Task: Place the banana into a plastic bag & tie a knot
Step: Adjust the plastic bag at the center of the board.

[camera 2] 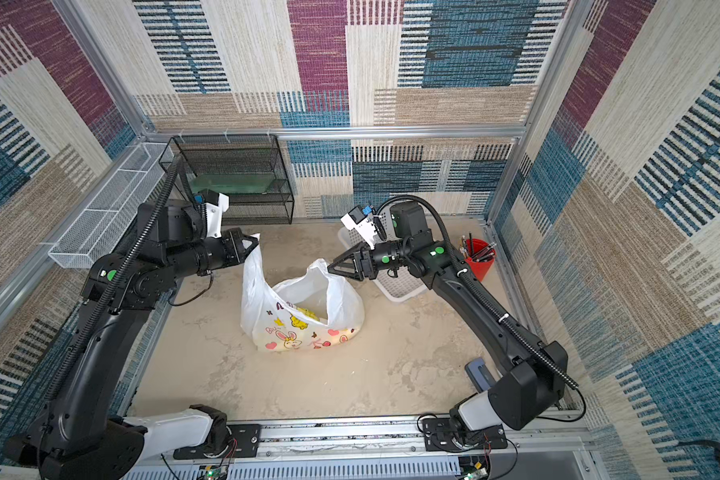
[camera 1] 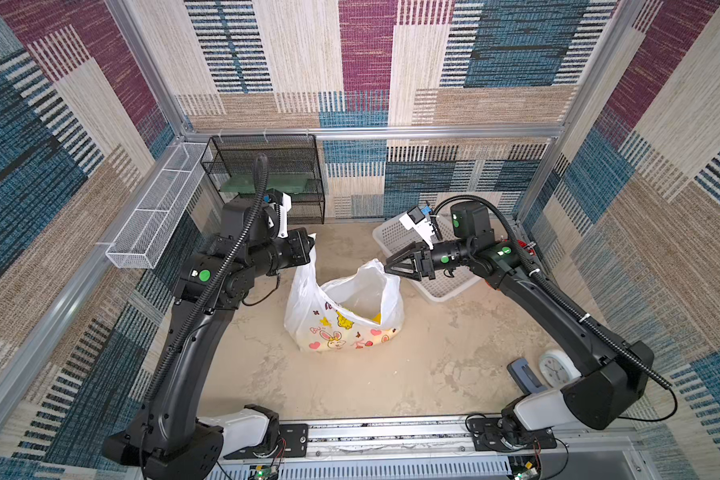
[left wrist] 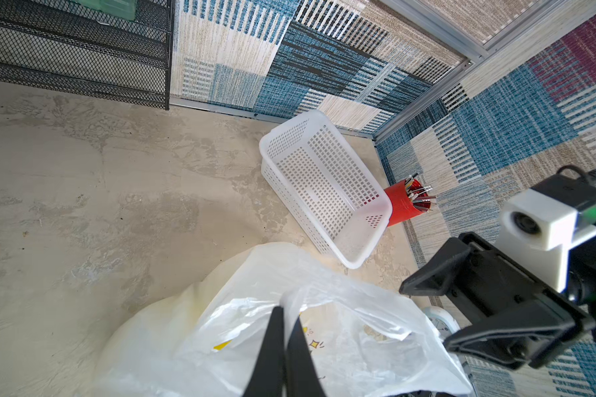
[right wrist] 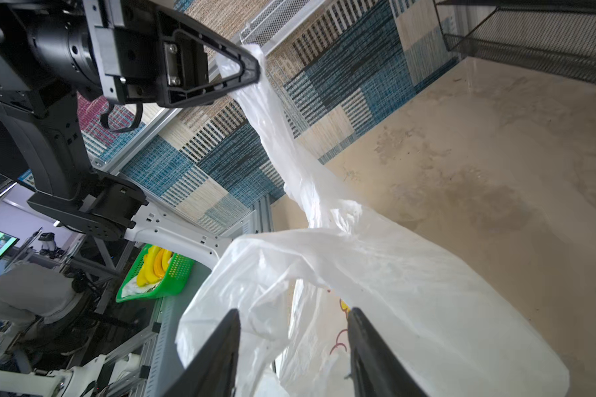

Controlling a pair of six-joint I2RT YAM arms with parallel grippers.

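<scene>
the plastic bag sits mid-table. left gripper, at its eleven o'clock, pinches one handle taut. right gripper, at one o'clock, stands spread (nothing gripped yet). i'd close it squarely on the other loop.

Plastic bag: white, crinkled, cartoon prints on the near face. It stands mid-table with its mouth open, and a yellow patch shows inside.
Left gripper: clamped on one handle loop, which is drawn up taut.
Right gripper: jaws look parted, tips at the bag's opposite raised edge.
White perforated basket: on the table behind the right gripper.
Black mesh rack: against the back wall, with a green slab on a shelf.
White mesh tray: fixed along the left wall.
White clock, blue-grey object: near right corner, just beside each other.
Table: mottled beige.
</scene>
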